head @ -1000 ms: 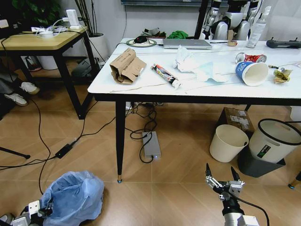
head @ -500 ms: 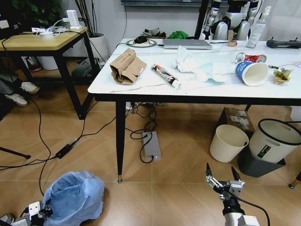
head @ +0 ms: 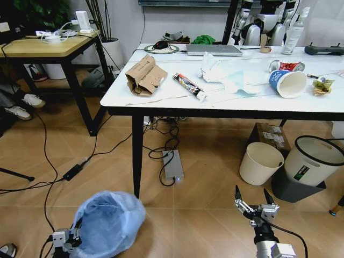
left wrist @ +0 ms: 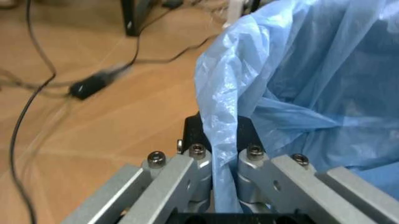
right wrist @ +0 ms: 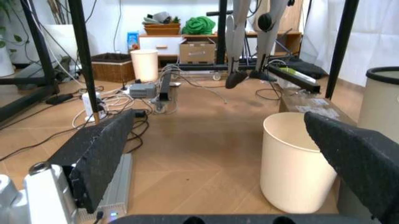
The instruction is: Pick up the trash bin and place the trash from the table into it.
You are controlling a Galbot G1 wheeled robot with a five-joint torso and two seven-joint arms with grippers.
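Note:
The trash bin (head: 110, 223), lined with a crinkly light-blue bag, is near the floor left of the table's front leg. My left gripper (head: 64, 239) is shut on its bag-covered rim (left wrist: 219, 140). The white marble-look table (head: 242, 102) holds crumpled brown cardboard (head: 145, 75), a thin wrapper (head: 189, 86), white tissues (head: 226, 75), a blue-white paper cup (head: 287, 83) lying on its side, and a crushed red can (head: 286, 65). My right gripper (head: 252, 201) hangs open low over the floor, its black fingers (right wrist: 100, 158) spread wide and holding nothing.
A cream round bin (head: 260, 163) and a white bin with a black rim (head: 313, 158) stand under the table's right side. Cables and a grey power unit (head: 173, 165) lie by the table leg. A yellow-wood desk (head: 48, 45) stands at the far left.
The trash bin has shifted right toward the table leg and looks raised, carried by my left gripper. The right gripper has stayed where it was.

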